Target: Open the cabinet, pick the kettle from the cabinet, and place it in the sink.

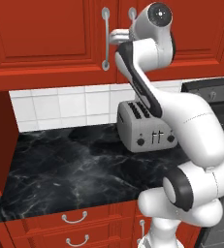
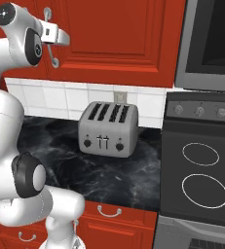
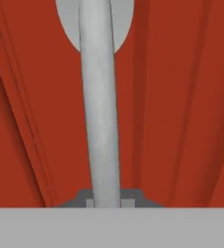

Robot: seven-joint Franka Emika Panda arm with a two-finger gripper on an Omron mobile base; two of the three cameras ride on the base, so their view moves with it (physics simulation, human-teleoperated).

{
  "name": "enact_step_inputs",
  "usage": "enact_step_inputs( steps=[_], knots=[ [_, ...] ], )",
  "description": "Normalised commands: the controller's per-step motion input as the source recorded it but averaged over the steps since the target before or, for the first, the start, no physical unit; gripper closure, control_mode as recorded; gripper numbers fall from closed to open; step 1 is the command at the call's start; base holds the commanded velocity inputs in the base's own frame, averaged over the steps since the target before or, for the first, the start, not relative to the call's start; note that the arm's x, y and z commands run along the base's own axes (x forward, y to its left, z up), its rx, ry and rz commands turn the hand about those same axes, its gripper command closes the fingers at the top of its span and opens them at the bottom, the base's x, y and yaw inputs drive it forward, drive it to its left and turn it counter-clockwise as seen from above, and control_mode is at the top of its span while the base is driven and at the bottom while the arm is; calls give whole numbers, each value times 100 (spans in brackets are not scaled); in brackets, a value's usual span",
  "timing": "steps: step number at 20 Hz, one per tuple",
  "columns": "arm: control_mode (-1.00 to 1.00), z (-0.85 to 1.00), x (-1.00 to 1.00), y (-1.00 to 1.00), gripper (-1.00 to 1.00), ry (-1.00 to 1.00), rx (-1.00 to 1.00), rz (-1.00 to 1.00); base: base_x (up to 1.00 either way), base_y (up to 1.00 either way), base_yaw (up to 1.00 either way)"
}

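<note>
Now the claw [image 3: 106, 201] clamps the cabinet's [image 3: 181, 97] bar handle [image 3: 100, 111].

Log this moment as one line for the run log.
phase: opening cabinet | fingers: shut on handle | doors: closed | kettle: unseen | toaster: on counter

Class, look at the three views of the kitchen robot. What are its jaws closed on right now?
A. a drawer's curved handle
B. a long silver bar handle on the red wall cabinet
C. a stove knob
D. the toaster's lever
B: in the hand view the silver bar handle runs straight down between the jaws, and the base view shows the gripper at the closed cabinet doors.
</note>
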Motion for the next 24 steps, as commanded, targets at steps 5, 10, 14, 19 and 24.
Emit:
enact_step_inputs(
  steps=[5,10,14,19,24],
  knots=[
    [-100,-3,-29,0,100,0,15,0,0,0,0],
    [-100,-3,-42,-4,100,0,13,5,0,0,0],
    [-100,-1,-53,-17,100,0,6,10,0,0,0],
    [-100,-2,-54,-24,100,0,3,11,0,0,0],
    [-100,-1,-53,-31,100,0,7,10,0,0,0]
  ],
)
